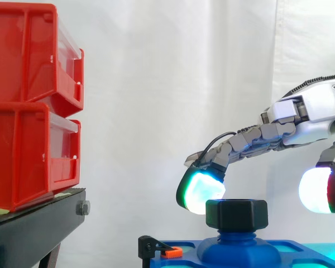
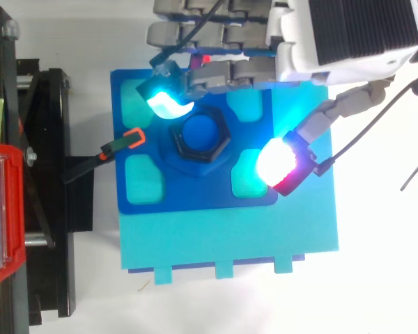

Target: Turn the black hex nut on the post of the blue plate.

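Side view: two red bins (image 1: 22,111) stand stacked on the black stand (image 1: 33,226), contents not discernible. The black hex nut (image 1: 236,214) sits atop the blue plate (image 1: 301,249). The hand (image 1: 312,111) is spread wide, one glowing pad (image 1: 204,190) just beside the nut

Top view: the nut rings the blue post (image 2: 200,132), with the thumb apart at its right

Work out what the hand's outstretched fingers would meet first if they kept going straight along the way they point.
Probably the blue plate, near its corner by the orange-tipped clamp. The hand's fingers slant down past the black hex nut's side; depth is unclear.
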